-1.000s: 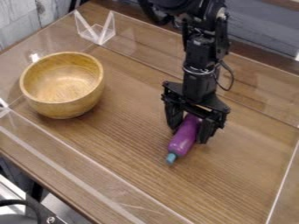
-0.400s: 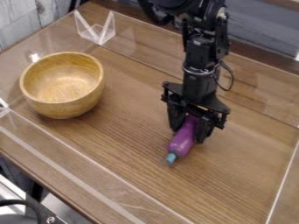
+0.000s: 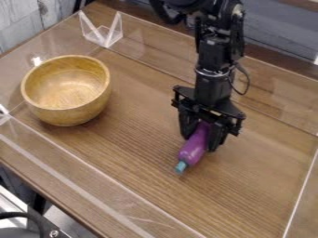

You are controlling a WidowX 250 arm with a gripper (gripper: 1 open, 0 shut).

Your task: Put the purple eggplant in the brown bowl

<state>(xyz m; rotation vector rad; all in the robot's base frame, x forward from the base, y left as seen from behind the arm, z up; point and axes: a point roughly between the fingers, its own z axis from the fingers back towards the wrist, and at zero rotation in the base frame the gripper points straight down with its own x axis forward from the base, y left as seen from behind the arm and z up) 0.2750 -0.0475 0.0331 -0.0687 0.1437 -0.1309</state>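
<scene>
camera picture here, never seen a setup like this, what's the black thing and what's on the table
The black thing is a robot arm reaching down from the top of the picture; its end effector is the two-fingered clamp at the tip. The single camera looks down at a wooden table from one corner, above and to the side. The clamp points straight down and is shut on the small glossy purple eggplant, a toy with a teal stem tip, which still lies on the table. To the left sits an empty round light-brown wooden bowl. Clear plastic walls edge the table.
</scene>
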